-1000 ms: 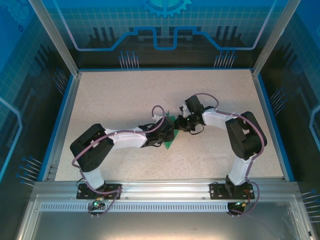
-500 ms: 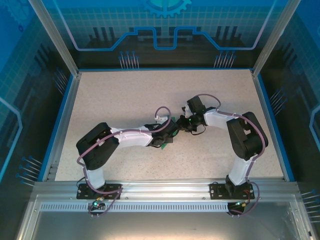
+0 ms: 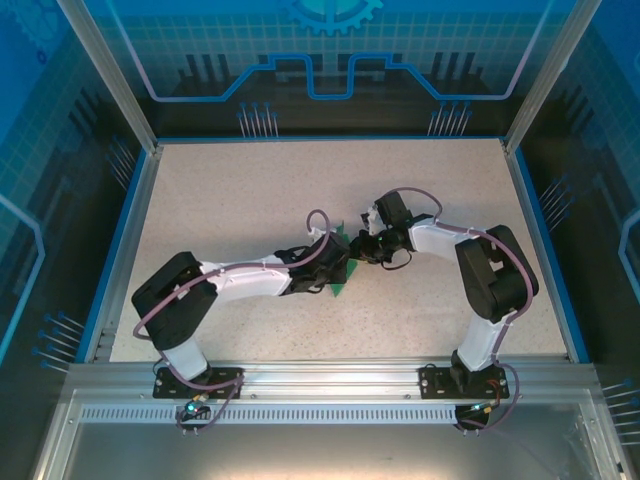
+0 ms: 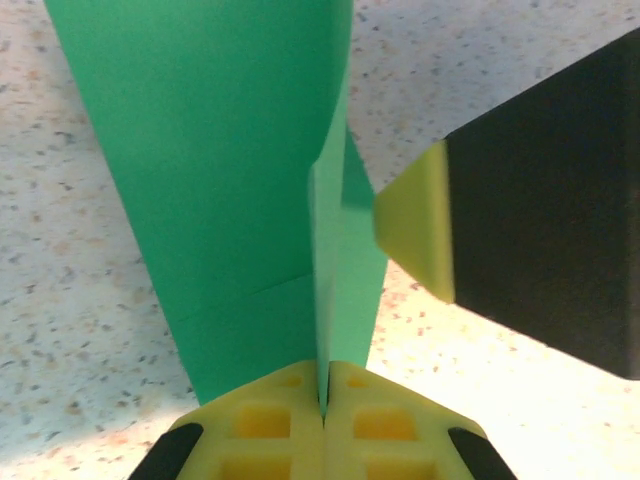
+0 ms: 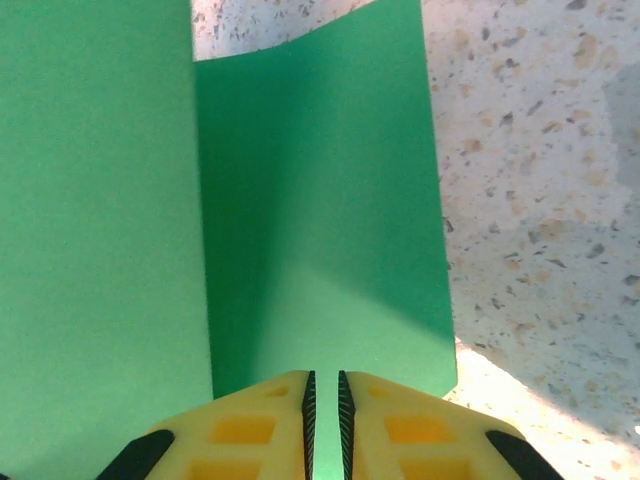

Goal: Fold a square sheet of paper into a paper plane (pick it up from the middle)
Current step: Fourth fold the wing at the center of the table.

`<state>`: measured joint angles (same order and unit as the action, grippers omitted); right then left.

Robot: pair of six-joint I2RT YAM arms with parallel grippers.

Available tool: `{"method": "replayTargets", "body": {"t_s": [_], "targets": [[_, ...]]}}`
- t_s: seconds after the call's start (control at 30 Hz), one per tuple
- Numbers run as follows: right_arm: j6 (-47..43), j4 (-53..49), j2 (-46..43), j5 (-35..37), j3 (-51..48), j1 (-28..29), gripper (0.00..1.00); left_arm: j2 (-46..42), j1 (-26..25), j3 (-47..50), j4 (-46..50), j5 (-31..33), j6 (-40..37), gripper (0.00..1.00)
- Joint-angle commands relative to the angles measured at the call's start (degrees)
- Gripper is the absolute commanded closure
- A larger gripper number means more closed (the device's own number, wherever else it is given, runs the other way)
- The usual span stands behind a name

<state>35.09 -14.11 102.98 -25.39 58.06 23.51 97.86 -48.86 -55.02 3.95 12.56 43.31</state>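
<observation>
left tool (image 4: pixel 323 398) is clamped tight on the upright crease of a thin green sheet of paper (image 4: pixel 220 150), which fans out toward 12 o'clock over the speckled beige table (image 3: pixel 250 200), near its centre. right tool (image 5: pixel 323 385) sits just beside the fold at 3 o'clock, nearly closed with a thin slit showing; whether it grips, i cannot tell.

The thin folded sheet of plain green paper (image 4: pixel 230 170) is one flat green all over — darker in the shade. The stone-look worktop (image 5: pixel 540 150) is cream with small brown and grey specks. The left pincer (image 4: pixel 323 400) and right pincer (image 5: pixel 323 385) are yellow — with black patches. The left arm (image 3: pixel 250 280) and right arm (image 3: pixel 440 238) are white with black joints and thin purple cables (image 3: pixel 405 190).
</observation>
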Motion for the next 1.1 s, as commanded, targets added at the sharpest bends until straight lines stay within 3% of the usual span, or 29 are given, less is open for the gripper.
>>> {"method": "replayTargets", "body": {"t_s": [0.0,0.4,1.07], "targets": [[-1.1,0.8,1.2,-3.0,-0.7,-0.7,0.84,-0.4,1.7,3.2,-7.7,-8.3,-0.9,1.00],[-2.3,-1.3,5.2,-2.7,0.9,-0.6,0.85,2.3,7.0,10.0,-22.9,-20.9,3.0,1.00],[-2.4,-4.5,8.0,1.6,2.6,-0.3,0.86,8.0,11.6,11.9,-30.1,-29.3,5.6,1.00]]}}
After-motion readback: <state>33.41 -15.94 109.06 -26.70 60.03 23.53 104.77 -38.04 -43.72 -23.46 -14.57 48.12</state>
